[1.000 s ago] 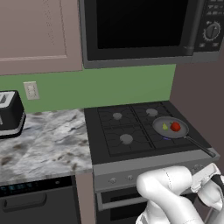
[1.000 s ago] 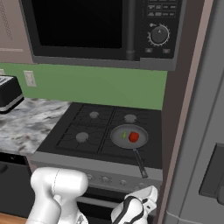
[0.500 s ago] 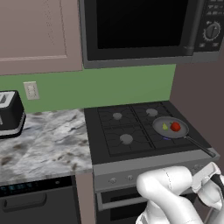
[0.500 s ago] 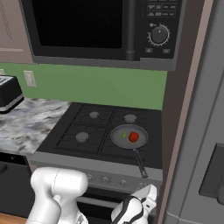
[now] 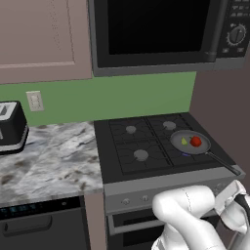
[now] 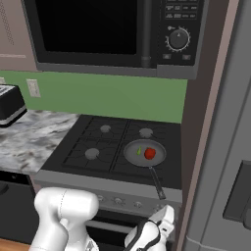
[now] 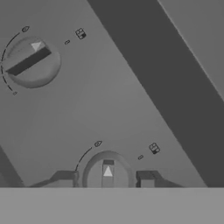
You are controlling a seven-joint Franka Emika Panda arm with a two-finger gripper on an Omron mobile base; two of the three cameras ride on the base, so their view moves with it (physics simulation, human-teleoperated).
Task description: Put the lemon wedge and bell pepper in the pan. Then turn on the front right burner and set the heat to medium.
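- Comparing with half a second back: pan, food and base views unchanged; the wrist low by the stove front has barely shifted.
- Arm folded low in front of the stove, elbow bulging at the oven door, wrist at the front right corner of the control panel.
- Gripper in the hand view: two finger tips stand on either side of a round knob, partly apart, just beside its rim; contact cannot be told.
- Second knob up-left in that view, its bar slanted.
- Pan sits on the front right burner, handle pointing to the stove's front right edge.
- In the pan: bell pepper on the right, lemon wedge just beside it on the left.
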